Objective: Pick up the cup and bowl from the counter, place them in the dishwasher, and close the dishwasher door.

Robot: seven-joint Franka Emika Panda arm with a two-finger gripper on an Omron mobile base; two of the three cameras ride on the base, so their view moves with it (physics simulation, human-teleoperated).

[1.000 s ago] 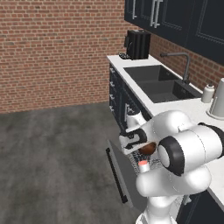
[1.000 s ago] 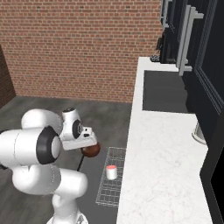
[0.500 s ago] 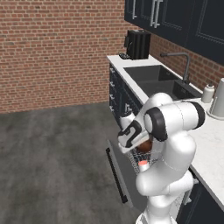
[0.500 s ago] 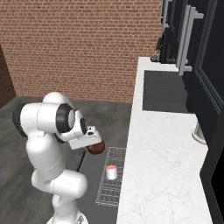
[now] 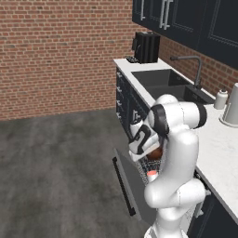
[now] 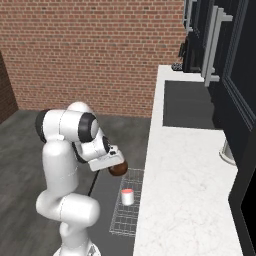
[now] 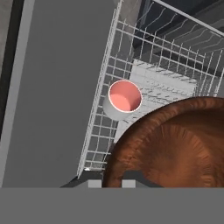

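Your gripper is pinching the rim of the bowl, holding it above the dishwasher's wire rack. The cup stands upright in that rack, just beside the bowl.

In the hand view the bowl runs off the frame at 3 o'clock and at 6 o'clock, so its far rim is cut away. It leaves the finger pads in sight, but whether they clamp its rim cannot be told. The wire rack is cut off at 12 and 3 o'clock. In the left base view the arm hides most of the bowl and the cup.
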